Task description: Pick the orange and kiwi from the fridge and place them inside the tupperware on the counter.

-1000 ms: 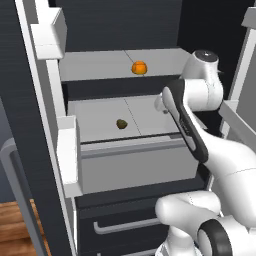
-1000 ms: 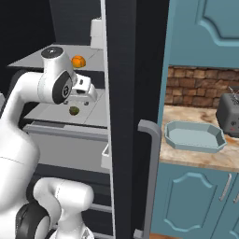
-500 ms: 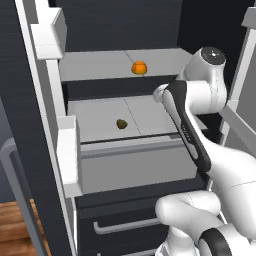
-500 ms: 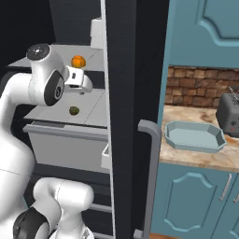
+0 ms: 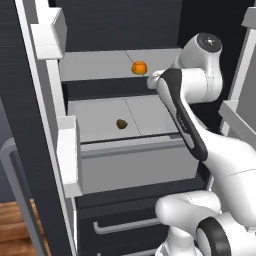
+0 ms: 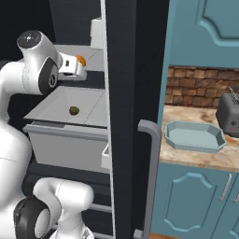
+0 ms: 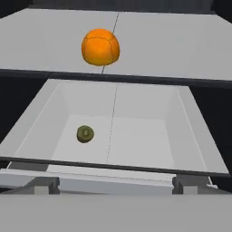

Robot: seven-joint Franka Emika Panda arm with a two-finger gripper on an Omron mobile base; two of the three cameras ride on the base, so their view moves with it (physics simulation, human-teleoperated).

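Observation:
The orange point(image 5: 139, 67) rests on the fridge's upper grey shelf point(image 5: 95, 65). On the shelf below lies the kiwi point(image 5: 121, 123). My gripper point(image 5: 154, 79) hovers just right of the orange at upper-shelf height, apart from it. From the right base view the gripper point(image 6: 76, 66) sits in front of the orange point(image 6: 81, 60), with the kiwi point(image 6: 73, 110) lower down. The hand view faces the orange point(image 7: 100, 47) and the kiwi point(image 7: 85, 133); the fingertips point(image 7: 43, 184) stand wide apart, open and empty. The tupperware point(image 6: 173, 137) lies empty on the counter point(image 6: 186, 156).
The open fridge door point(image 6: 135, 116) with its grey handle point(image 6: 151, 177) stands between the fridge interior and the counter. A toaster point(image 6: 230, 112) sits right of the tupperware. The left door's bins point(image 5: 67, 155) flank the shelves. A grey drawer point(image 5: 135, 165) sits under the kiwi's shelf.
The arm has lifted the hand from lower-shelf height up to the upper shelf, closer to the orange. The fruits have not moved.

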